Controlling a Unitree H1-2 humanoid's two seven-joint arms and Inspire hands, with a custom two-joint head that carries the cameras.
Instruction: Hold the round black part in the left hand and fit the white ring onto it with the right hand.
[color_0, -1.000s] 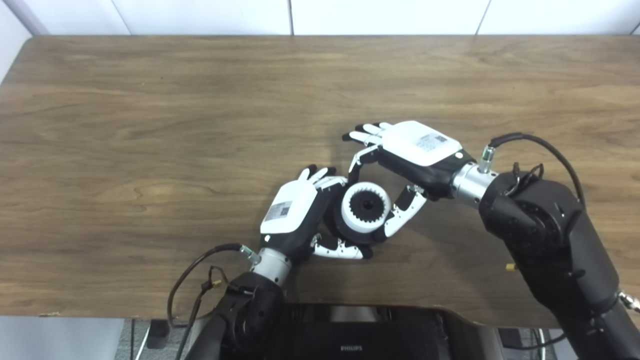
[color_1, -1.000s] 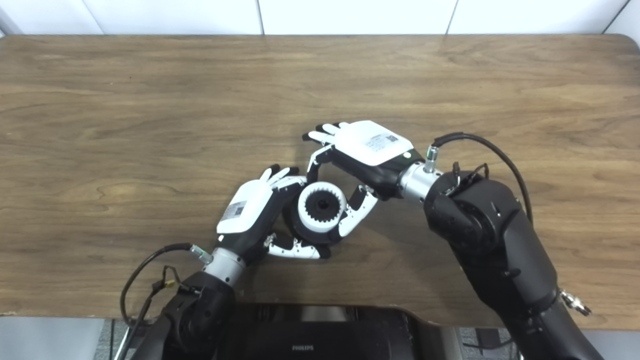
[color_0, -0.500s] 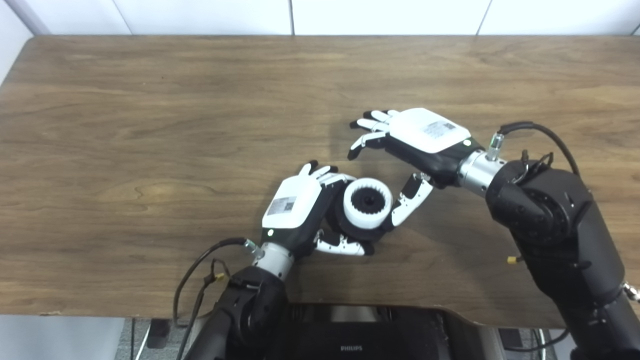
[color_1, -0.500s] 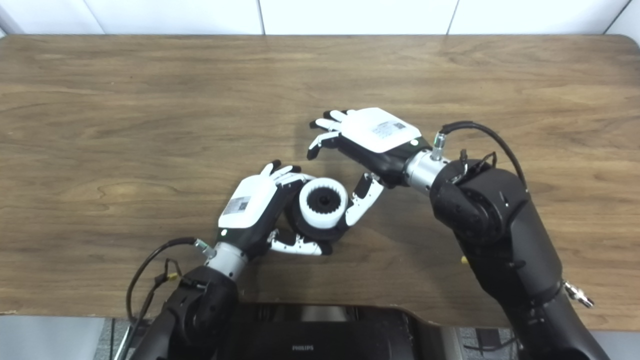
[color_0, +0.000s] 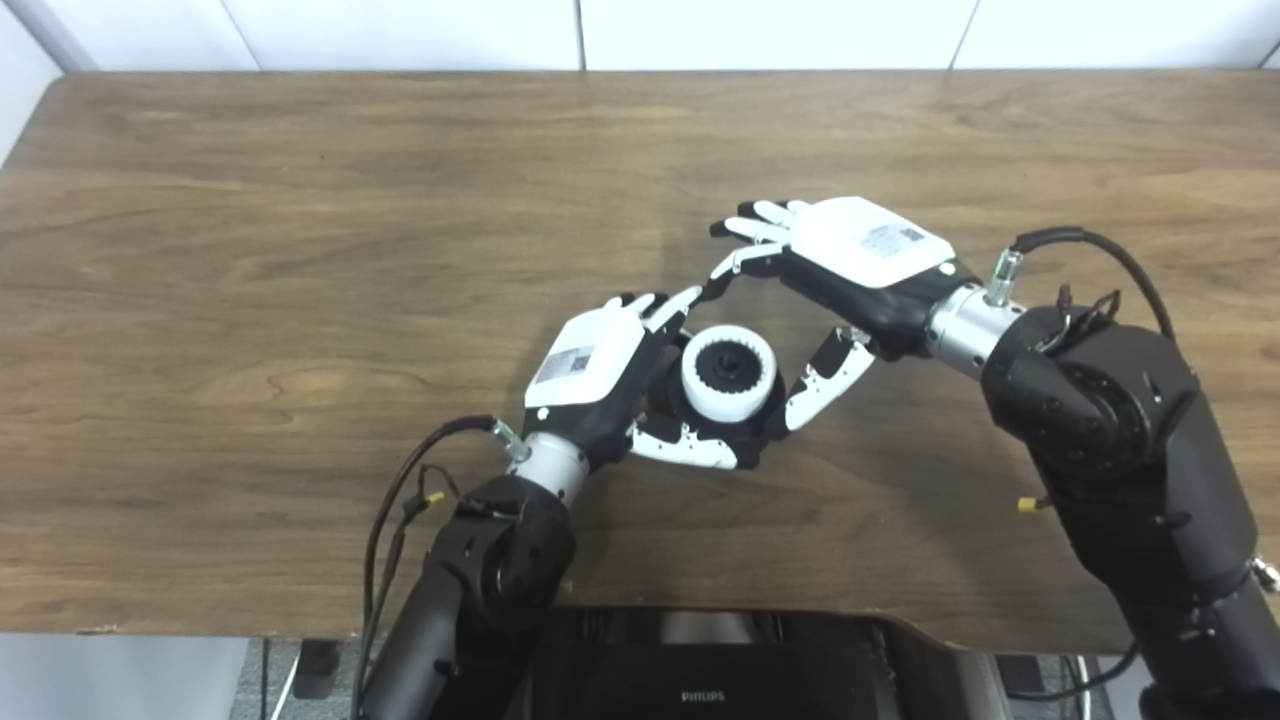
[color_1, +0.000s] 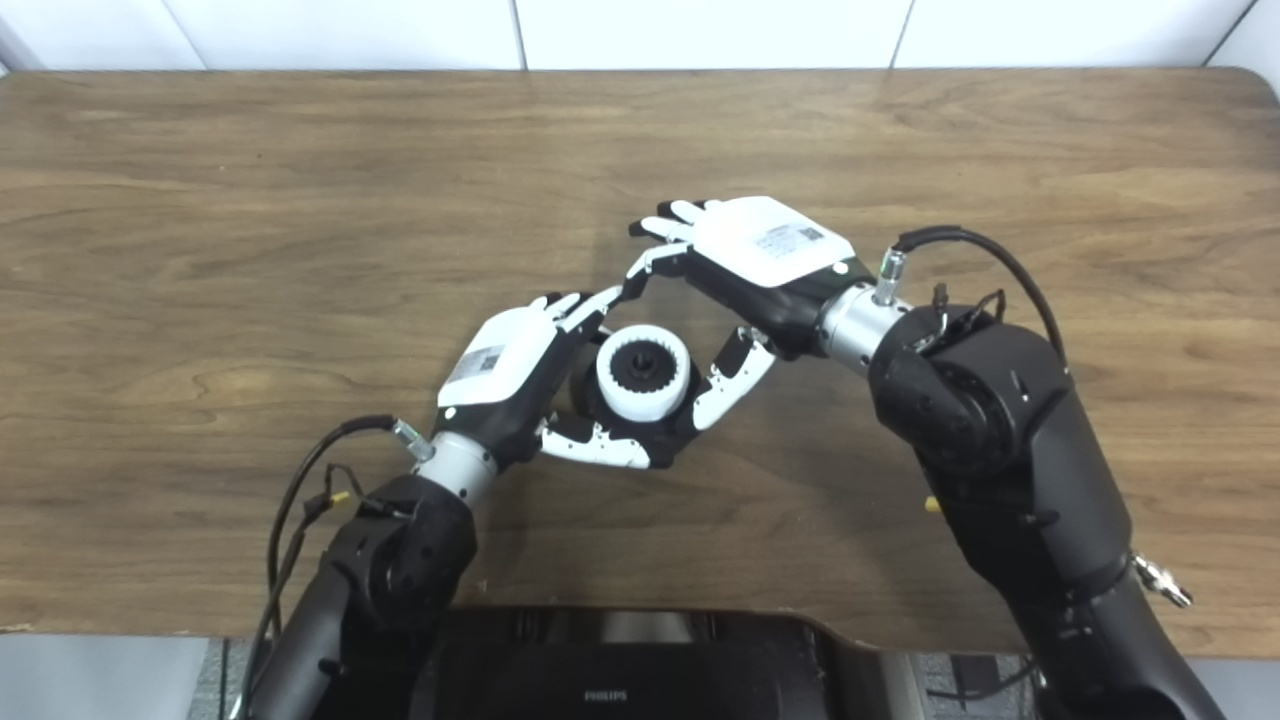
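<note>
My left hand (color_0: 592, 375) is opening around the round black part (color_0: 728, 366), with its index finger stretched out straight past the dark body and its thumb still along the near side. The white ring (color_0: 730, 405) sits around the part's toothed black centre, facing up. My right hand (color_0: 860, 255) hovers just right of and behind it, open and with its fingers spread. Its thumb (color_0: 828, 375) lies close to the ring's right side. One of its fingers (color_0: 735, 265) stretches down toward my left fingertips. In the right eye view, the ring (color_1: 643, 395) sits between both hands.
The wooden table (color_0: 300, 250) stretches wide to the left, right and back, up to a white wall. A black device marked PHILIPS (color_0: 700, 670) sits below the table's near edge. Loose cables hang at both wrists.
My right hand let go of the ring, spread its fingers and drew back up and to the right. My left hand carried the part and ring a little farther from me.
</note>
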